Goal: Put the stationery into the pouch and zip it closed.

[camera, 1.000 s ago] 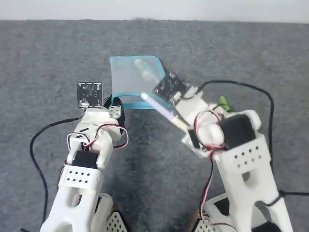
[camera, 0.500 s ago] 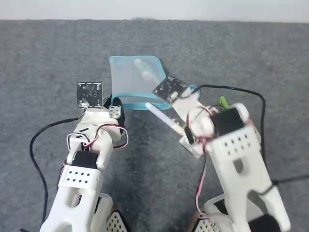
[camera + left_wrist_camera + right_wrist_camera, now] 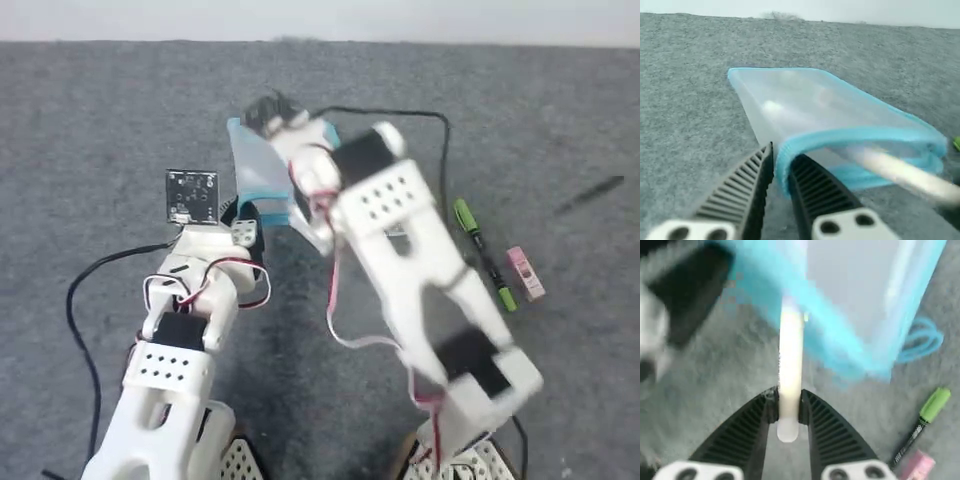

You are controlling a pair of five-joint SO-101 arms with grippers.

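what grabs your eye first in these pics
The translucent blue-trimmed plastic pouch stands out near the middle of the grey fabric-covered table, its open edge pinched by the left gripper. The right gripper holds a cream-white pen pointing into the pouch's mouth. A green marker and a pink eraser lie on the table on the right arm's side.
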